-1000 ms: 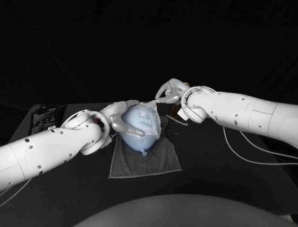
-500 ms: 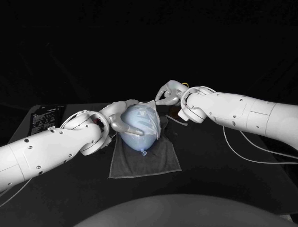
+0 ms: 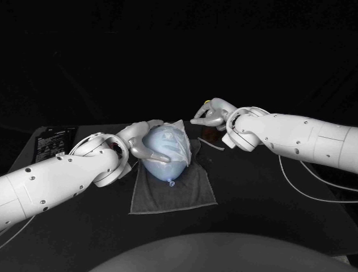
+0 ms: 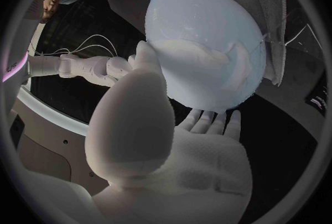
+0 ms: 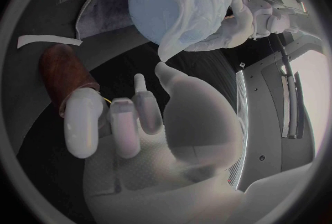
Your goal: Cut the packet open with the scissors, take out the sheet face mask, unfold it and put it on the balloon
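The pale blue balloon [image 3: 164, 154] is held above a grey towel [image 3: 175, 190], knot toward me. My left hand [image 3: 139, 143] grips it from the left, thumb on the near side and fingers on the far side. The white sheet mask [image 3: 176, 137] is draped over the balloon's far half. In the left wrist view the mask [image 4: 201, 58] clings to the balloon [image 4: 207, 19] just past my thumb. My right hand [image 3: 211, 113] hovers behind and to the right of the balloon, fingers apart and holding nothing. In the right wrist view a loose corner of the mask [image 5: 197, 8] hangs close to my right hand [image 5: 138, 124].
A black packet [image 3: 52, 140] lies flat at the table's far left. A brown cylindrical object [image 3: 210, 135] stands under my right hand, with a thin white strip [image 5: 41, 40] on the table beside it. White cables trail across the table on the right.
My right hand has let go of the mask's edge and drawn back to the right, away from the balloon. The left hand and balloon have stayed put.
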You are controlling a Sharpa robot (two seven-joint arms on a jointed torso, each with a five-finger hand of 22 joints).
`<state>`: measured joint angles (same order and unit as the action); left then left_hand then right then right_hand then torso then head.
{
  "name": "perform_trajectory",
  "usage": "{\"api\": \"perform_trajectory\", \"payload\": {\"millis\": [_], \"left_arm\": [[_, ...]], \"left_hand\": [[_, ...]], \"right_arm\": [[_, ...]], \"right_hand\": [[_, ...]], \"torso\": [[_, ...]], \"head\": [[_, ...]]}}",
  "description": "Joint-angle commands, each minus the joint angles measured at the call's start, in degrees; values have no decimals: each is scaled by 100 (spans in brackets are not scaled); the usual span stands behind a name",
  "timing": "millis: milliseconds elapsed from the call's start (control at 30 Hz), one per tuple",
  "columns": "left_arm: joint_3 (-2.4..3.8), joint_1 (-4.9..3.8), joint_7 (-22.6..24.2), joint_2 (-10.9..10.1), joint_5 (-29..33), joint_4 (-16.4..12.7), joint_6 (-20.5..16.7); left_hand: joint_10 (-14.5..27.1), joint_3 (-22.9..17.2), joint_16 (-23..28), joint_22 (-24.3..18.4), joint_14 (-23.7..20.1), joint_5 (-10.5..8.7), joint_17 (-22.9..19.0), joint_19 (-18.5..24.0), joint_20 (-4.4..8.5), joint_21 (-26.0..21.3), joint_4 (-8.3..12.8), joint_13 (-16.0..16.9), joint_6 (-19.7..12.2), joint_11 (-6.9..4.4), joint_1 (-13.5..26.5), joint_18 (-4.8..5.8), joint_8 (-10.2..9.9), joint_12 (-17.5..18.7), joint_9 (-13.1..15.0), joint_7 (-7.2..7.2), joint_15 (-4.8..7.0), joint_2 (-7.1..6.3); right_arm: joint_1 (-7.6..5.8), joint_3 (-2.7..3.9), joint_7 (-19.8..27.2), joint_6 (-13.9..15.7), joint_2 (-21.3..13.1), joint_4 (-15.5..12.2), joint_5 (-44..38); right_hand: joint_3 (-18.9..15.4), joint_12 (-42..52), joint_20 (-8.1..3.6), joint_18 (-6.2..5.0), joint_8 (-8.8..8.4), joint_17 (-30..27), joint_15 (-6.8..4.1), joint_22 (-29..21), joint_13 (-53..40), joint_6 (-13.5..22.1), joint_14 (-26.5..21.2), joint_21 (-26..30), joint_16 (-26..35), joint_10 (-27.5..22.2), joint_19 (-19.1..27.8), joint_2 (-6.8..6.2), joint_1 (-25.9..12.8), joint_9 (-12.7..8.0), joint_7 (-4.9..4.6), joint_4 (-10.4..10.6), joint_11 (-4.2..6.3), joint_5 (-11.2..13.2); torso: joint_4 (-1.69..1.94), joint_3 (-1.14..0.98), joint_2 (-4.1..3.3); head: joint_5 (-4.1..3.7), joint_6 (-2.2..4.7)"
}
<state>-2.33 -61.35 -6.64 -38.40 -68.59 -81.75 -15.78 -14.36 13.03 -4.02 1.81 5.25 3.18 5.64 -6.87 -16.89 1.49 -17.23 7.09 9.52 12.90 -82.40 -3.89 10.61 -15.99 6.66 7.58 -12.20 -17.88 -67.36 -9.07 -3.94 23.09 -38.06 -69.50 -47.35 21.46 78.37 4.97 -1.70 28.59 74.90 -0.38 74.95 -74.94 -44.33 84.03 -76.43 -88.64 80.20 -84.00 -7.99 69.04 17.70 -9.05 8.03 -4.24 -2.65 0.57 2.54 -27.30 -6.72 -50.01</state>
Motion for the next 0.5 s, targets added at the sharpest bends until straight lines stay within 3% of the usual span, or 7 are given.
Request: {"api": "perform_trajectory", "payload": {"millis": [33,233,400,500], "left_arm": [[-12,18,-42,-22,53,-2,88],[-21,27,-34,-115,57,-28,128],[-40,33,-17,-232,59,-95,157],[-52,38,-10,-296,65,-146,166]], "left_hand": [[-37,13,-29,6,31,-4,4,-47,-4,31,-10,2,4,3,-55,34,-4,-24,4,746,-15,-12],[-45,16,-28,7,32,-4,3,-51,-5,32,-10,-1,15,2,-71,35,7,-27,12,747,-14,-12],[-53,16,-24,5,30,-4,-1,-47,-5,31,-9,-3,25,-6,-93,38,15,-31,16,741,-7,-12],[-57,14,-21,4,28,-5,-4,-43,-5,30,-9,-6,28,-13,-106,39,17,-32,18,735,-1,-12]], "right_arm": [[51,-1,104,110,-251,-430,366],[221,-2,74,143,-580,-1041,486],[368,-2,-60,250,-618,-1286,506],[409,-2,-134,309,-590,-1331,514]], "right_hand": [[-213,-49,57,-120,-42,1146,63,1080,-443,81,469,36,17,-67,-40,-67,-144,-8,-3,124,-15,-9],[-468,-57,96,-131,-11,1135,63,1078,-410,61,463,46,20,-90,-38,-89,-166,16,8,285,-11,-9],[-827,-23,57,-133,314,1152,-17,1086,-398,-238,471,29,10,-71,-54,-52,-168,168,132,557,93,-9],[-1042,15,-5,-122,613,1166,-90,1102,-409,-436,479,-23,3,-28,-82,-14,-223,305,240,761,185,-10]], "torso": [[-14,-4,1],[-11,-16,5],[6,-13,-5],[14,-12,-7]], "head": [[-5,1],[-38,1],[-55,1],[-68,1]]}}
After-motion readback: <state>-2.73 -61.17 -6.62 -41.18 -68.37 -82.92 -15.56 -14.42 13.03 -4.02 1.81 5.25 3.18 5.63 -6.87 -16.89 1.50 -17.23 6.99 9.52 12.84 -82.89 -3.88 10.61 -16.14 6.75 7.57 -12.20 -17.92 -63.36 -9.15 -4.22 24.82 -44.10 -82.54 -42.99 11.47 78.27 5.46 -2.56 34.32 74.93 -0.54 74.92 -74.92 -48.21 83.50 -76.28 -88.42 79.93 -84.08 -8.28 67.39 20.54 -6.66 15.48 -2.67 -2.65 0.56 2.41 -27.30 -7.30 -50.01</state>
